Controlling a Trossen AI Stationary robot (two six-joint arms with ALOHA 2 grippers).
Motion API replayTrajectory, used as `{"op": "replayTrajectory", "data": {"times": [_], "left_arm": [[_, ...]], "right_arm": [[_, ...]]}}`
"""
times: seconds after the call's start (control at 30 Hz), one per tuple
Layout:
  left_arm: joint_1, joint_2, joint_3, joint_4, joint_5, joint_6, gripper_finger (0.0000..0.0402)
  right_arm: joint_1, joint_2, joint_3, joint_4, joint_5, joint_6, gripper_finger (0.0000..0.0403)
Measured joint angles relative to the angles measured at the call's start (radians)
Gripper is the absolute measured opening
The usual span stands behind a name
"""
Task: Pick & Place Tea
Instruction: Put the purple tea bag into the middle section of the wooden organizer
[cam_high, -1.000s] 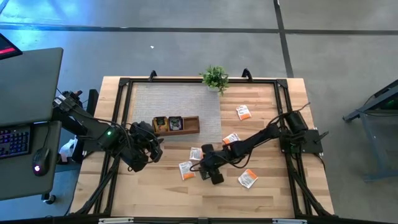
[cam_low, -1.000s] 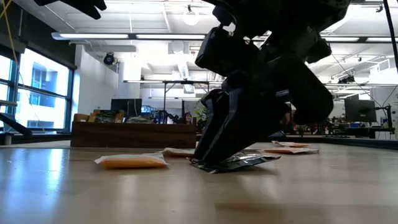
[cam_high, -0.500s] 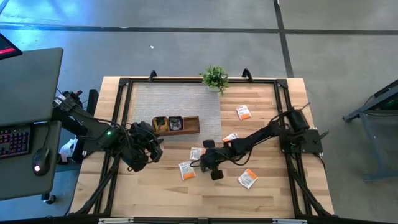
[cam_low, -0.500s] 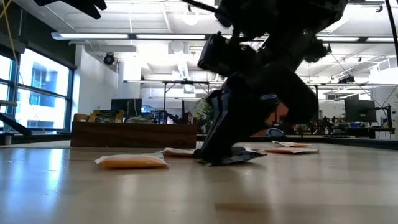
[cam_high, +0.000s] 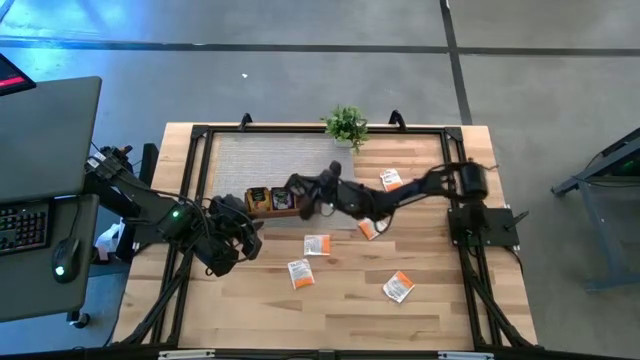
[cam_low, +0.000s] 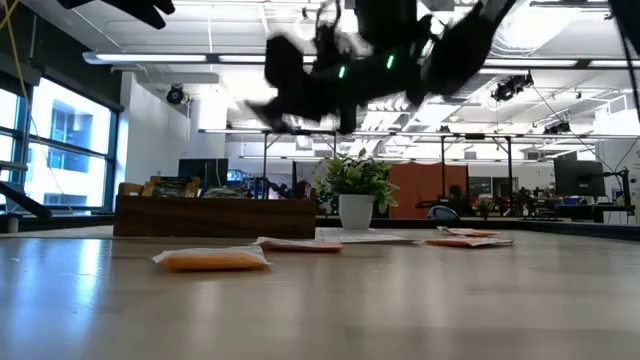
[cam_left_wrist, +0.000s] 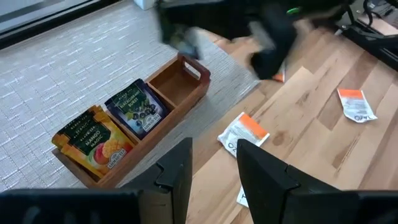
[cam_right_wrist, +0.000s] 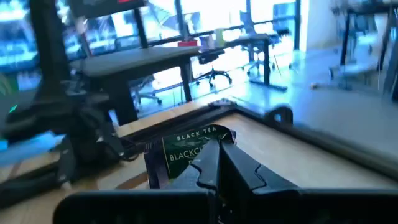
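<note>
My right gripper (cam_high: 298, 192) hangs above the brown wooden tray (cam_high: 312, 201), shut on a dark tea sachet (cam_right_wrist: 186, 152) with green print. Two of the tray's compartments (cam_left_wrist: 115, 127) hold upright orange and dark purple sachets; the third (cam_left_wrist: 177, 84) holds nothing. Several orange-and-white sachets lie flat on the table (cam_high: 317, 245) (cam_high: 300, 273) (cam_high: 398, 287) (cam_high: 391, 180). At the table's left, near the tray, my left gripper (cam_high: 235, 247) stands open with nothing between its fingers (cam_left_wrist: 180, 168). My right gripper pinches the dark sachet between its two fingers (cam_right_wrist: 239, 168) at the sachet's near edge (cam_right_wrist: 208, 163). The rest of the sachet sticks out past the fingertips with its printed face toward the wrist camera. It is lifted clear of the table, above the tray.
A grey woven mat (cam_high: 270, 160) lies under the tray, and a small potted plant (cam_high: 345, 125) stands at the far edge. One more sachet (cam_high: 370, 227) lies under the right arm. Bare wood stretches along the table's near edge (cam_high: 340, 310).
My right gripper has taken the dark sachet up off the table near the front middle. It has risen and swung toward the far left, and now hangs over the tray. The orange-and-white sachets stay where they lay.
</note>
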Motion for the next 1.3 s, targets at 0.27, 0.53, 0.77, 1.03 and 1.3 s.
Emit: {"op": "replayTrajectory", "data": {"times": [0.27, 0.53, 0.77, 1.03, 1.3], "left_arm": [[0.0, 0.0, 0.0, -0.007, -0.051, 0.002, 0.0124], [0.0, 0.0, 0.0, -0.01, -0.052, 0.004, 0.0124], [0.0, 0.0, 0.0, -0.015, -0.046, 0.015, 0.0124], [0.0, 0.0, 0.0, -0.014, -0.046, 0.028, 0.0124], [0.0, 0.0, 0.0, -0.009, -0.046, 0.028, 0.0124]], "right_arm": [[-0.003, 0.221, 0.102, 0.225, 0.049, 0.111, 0.0002], [0.0, 0.4, 0.367, 0.012, 0.073, 0.166, 0.0006], [0.004, 0.419, 0.443, -0.187, 0.193, 0.213, 0.0015], [0.012, 0.419, 0.442, -0.193, 0.223, 0.176, 0.0052], [0.018, 0.419, 0.442, -0.179, 0.204, 0.129, 0.0101]]}}
